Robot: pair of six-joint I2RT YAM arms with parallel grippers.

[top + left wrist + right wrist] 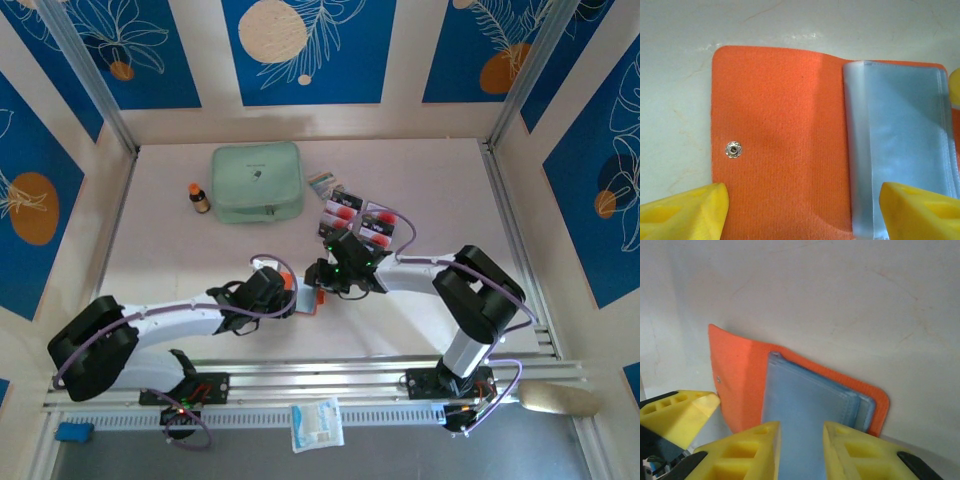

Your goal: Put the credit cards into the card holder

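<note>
Left wrist: one card holder (780,150)

Robot lab enclosure, white tabletop (440,180), aluminium frame posts (92,85), blue floral backdrop panels (310,50) all round

Bright, even light from above fell on the pale table (180,250), throwing only soft shadows. Up close, a small glare spot shone on the table beside the card holder (775,100), a dim patch crossed its orange cover, and the yellow fingers (745,455) looked soft-focused.
</note>
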